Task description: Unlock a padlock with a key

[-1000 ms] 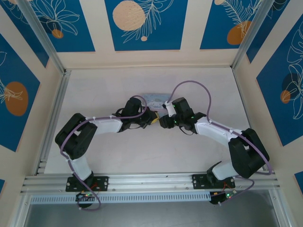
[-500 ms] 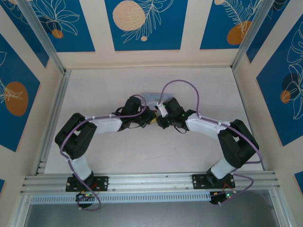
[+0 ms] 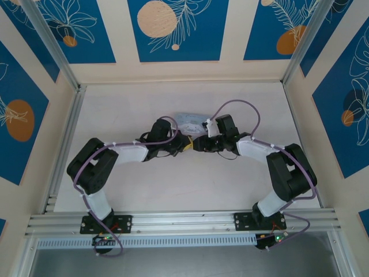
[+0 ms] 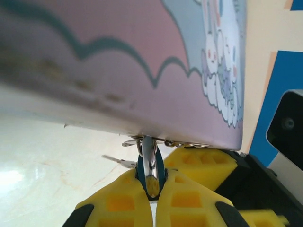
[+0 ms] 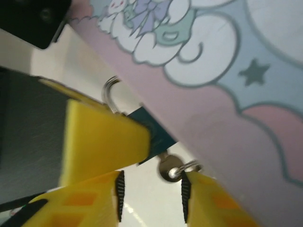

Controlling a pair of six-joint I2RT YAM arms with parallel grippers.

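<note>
Top external view: both arms reach in to meet just in front of the near edge of the cartoon-printed tin box (image 3: 187, 121), which lies on the pale table (image 3: 127, 104); left gripper (image 3: 185, 145) and right gripper (image 3: 198, 144) face each other, tips almost touching.

Left wrist view: the left gripper's yellow fingers (image 4: 118, 203) are pinched together on the padlock (image 4: 159, 166), its dark blue body showing between them; the metal shackle (image 4: 148, 150) loops free from the body's end away from the key; the padlock is held up in front of the tin.

Right wrist view: the key (image 5: 166, 169) sits just below the padlock's lower end, close under the tin's pink side, with a small wire ring (image 5: 190, 165) through its head; cannot tell whether the blade is seated in the keyhole.

The right gripper's jaws stand partly apart, one ribbed pad (image 5: 120, 195) on either side of the key head; a clear gap shows on the left side, so the key is not clamped; the ring lies by the other pad, contact unclear.
</note>
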